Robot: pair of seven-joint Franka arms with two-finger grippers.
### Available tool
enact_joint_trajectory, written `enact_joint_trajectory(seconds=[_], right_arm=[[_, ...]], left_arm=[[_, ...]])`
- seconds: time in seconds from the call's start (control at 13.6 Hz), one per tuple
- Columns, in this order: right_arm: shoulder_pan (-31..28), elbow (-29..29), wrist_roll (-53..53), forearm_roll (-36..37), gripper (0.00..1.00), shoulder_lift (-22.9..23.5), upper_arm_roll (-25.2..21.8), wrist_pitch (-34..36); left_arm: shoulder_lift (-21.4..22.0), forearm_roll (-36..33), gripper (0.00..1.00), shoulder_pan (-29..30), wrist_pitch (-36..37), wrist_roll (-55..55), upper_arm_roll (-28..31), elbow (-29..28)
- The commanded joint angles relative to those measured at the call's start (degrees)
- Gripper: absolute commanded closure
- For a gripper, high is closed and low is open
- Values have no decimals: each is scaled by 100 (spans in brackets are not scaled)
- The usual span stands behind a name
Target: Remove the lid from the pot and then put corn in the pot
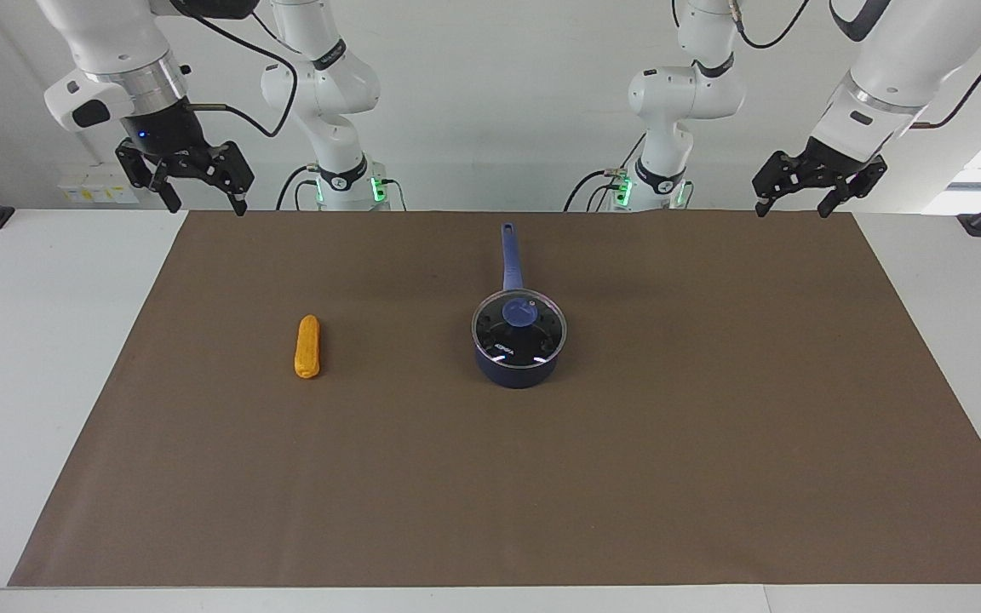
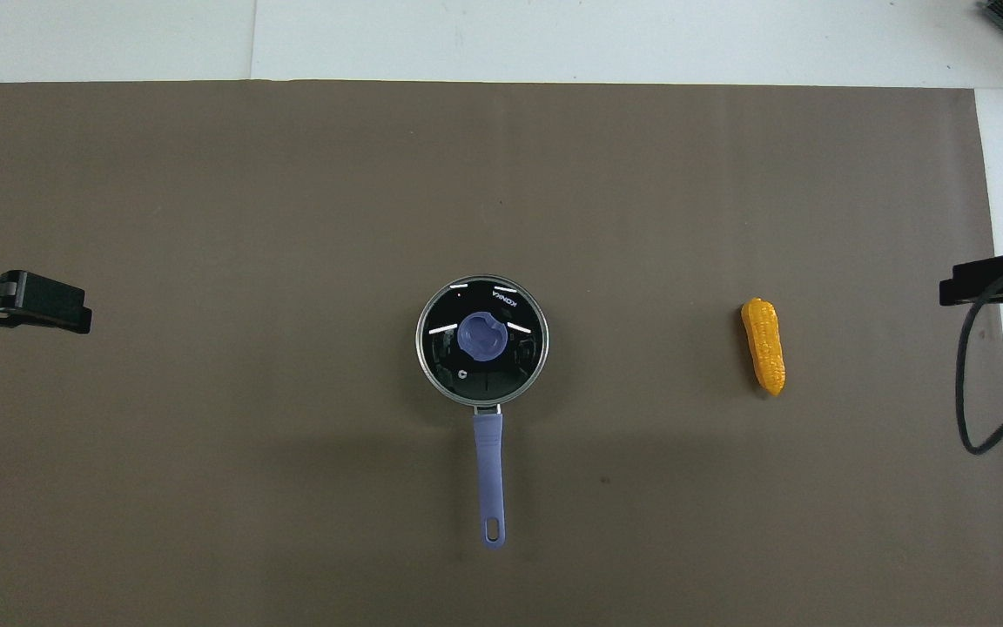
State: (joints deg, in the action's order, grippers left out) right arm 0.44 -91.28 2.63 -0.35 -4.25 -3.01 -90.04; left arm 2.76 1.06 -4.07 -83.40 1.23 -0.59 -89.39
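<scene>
Overhead view: glass lid (image 2: 481, 340) seated on saucepan (image 1: 518, 368), corn cob (image 2: 764, 345) beside it toward right arm's end; left gripper (image 1: 795, 204) and right gripper (image 1: 203, 200) wait raised, fingers released.

The lid (image 1: 519, 328) is seated on the pot (image 1: 517, 371); the corn (image 1: 307, 346) is laid well apart, toward the right arm's end.

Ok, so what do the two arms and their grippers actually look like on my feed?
Both arms are glossy white with rounded joints and black cables along them. The right gripper is black, two-fingered, under a silver wrist ring with a small blue light. The left gripper is black too. Green lights glow at both bases.
</scene>
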Motion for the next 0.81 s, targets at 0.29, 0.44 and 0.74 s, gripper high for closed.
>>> enact_joint_trajectory(seconds=[0.29,0.44,0.74], right_arm=[[-17,-39,36,17,0,-58,20,83],[-9,-39,36,17,0,-58,20,83],[-17,-39,36,17,0,-58,20,83]], left_arm=[[84,-71,0,29,148,-53,50,36],[84,-44,0,38,131,-79,85,36],[84,-36,0,46,131,-70,85,36]])
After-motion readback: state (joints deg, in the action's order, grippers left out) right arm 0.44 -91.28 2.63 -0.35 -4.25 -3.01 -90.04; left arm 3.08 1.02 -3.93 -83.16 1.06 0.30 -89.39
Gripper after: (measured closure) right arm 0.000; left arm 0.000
